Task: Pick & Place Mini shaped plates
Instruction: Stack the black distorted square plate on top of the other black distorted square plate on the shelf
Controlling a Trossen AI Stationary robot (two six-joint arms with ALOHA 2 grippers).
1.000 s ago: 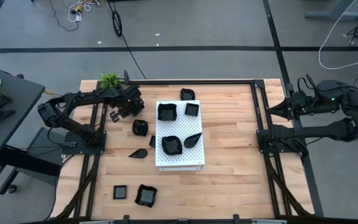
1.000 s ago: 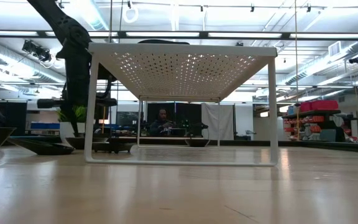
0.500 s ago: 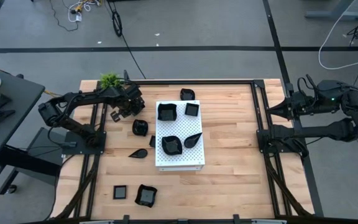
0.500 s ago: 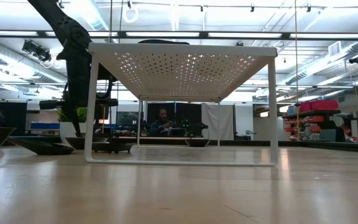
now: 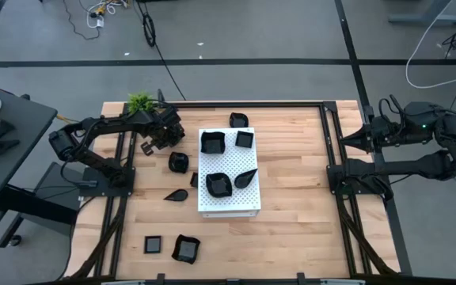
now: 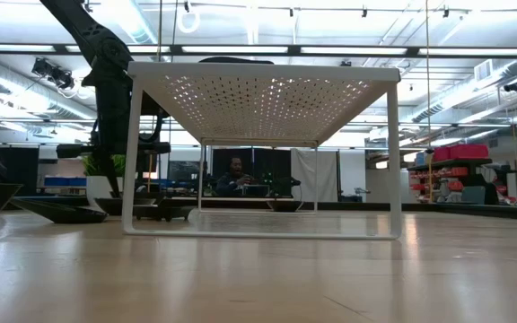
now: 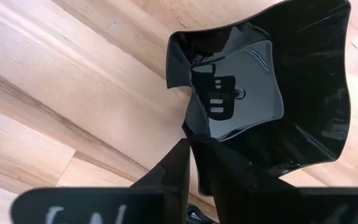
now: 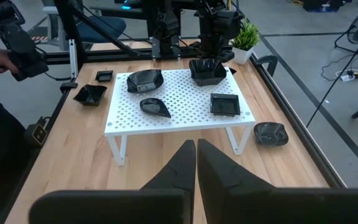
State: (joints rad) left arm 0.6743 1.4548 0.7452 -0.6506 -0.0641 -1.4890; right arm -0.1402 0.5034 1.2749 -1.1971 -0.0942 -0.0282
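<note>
**Left claw** (image 5: 158,141): on the far-left part of the counter (image 5: 291,229), just beside the left side of the white perforated board (image 5: 228,204). The arm reaches in from the counter's left edge, elbow bent and wrist tipped downward.

**Wavy-edged plate** (image 7: 260,93): glossy black, resting on bare wood directly ahead of the left claw. In the left wrist view its near rim meets the claw tips. In the high view this dish (image 5: 178,162) sits between the claw and the board's left side. Whether the claw has closed on the rim cannot be told.

**Markings:** white lettering on the left claw body, too blurred to read.

**Other mini shaped plates:**
- On the board: a wavy dish (image 5: 213,142), a square dish (image 5: 245,138), a second wavy dish (image 5: 219,184) and a leaf-shaped dish (image 5: 246,177).
- On the counter: one by the far edge (image 5: 238,119), a leaf shape left of the board (image 5: 176,194), and a square (image 5: 154,244) and a wavy one (image 5: 185,248) near the front-left corner.

**Potted plant** (image 5: 140,102): far-left corner.

**Right claw** (image 5: 345,141): pressed closed and holding nothing. Its arm is folded back along the counter's right edge, aimed across the counter.
</note>
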